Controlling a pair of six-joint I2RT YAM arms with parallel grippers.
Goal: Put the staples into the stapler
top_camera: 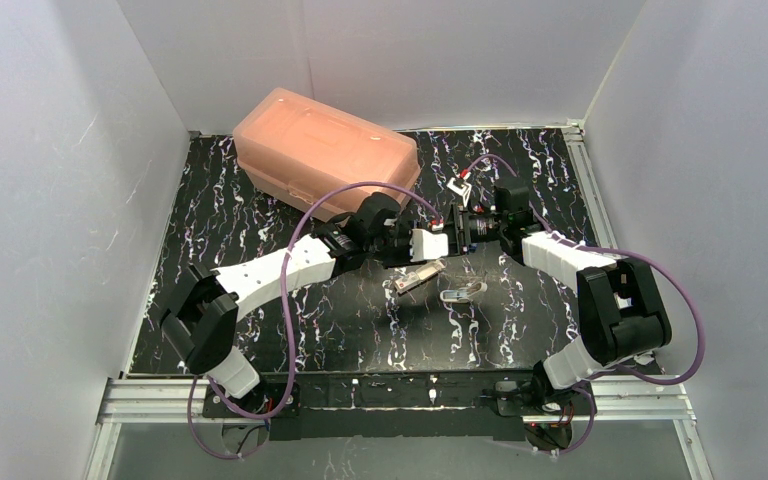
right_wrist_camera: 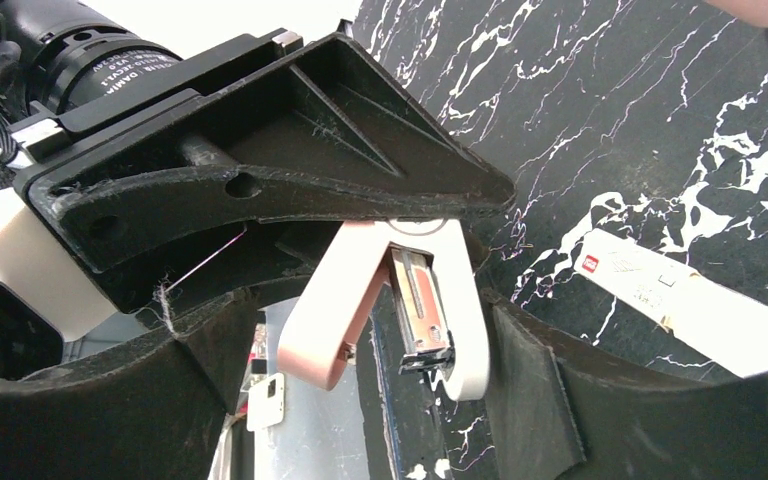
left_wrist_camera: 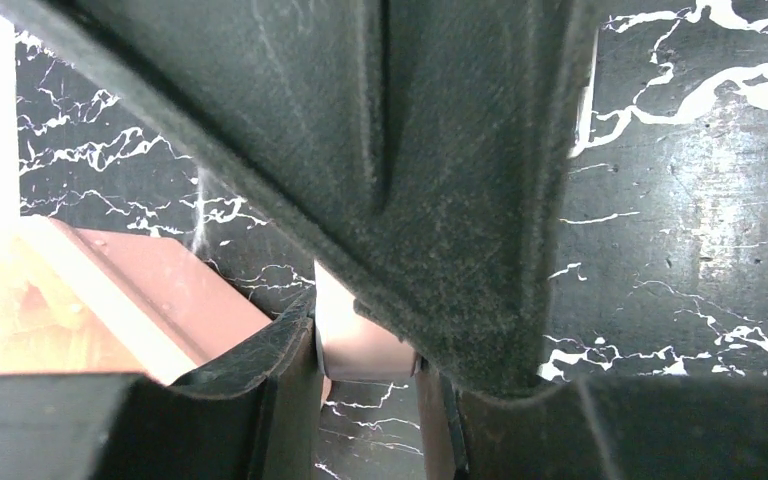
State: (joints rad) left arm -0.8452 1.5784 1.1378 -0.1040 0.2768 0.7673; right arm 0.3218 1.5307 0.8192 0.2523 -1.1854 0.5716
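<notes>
At the back left of the bench (top_camera: 360, 330) sits a pink lidded box (top_camera: 325, 150), close to the work.

The left pincer (left_wrist_camera: 360, 345) is clenched on the stapler (right_wrist_camera: 360, 290), with a pale pink-white part of it pinched between the dark fingers in its wrist view. The stapler is held at mid-bench, well above the surface. Its pink lid is swung away from the white base, so the metal magazine (right_wrist_camera: 422, 305) is exposed. Whether the channel already holds staples cannot be told.

The right pincer (right_wrist_camera: 385, 340) is released. Its jaws are spread wide on either side of the open stapler and do not appear to press on it. In front of it, a white carton with a red mark (right_wrist_camera: 680, 300) lies flat on the bench. It is probably the staple supply.

The step in hand looks like the one between opening and feeding.

- **Left grip:** It should stay firm and level, with the open channel facing the right arm, so the lid does not drop shut.
- **Backing out:** The right pincer should back straight out along the gap. A sideways brush against the lid or the base could twist the stapler in the left grip.
- **Feeding:** The strip should then be gripped near one end and lined up with the channel's long axis. It should be lowered in gently rather than pushed, because a tilted strip is likely to jam or break apart.

A small pale object (top_camera: 460, 293) lies on the bench near the stapler. What it is cannot be told.
</notes>
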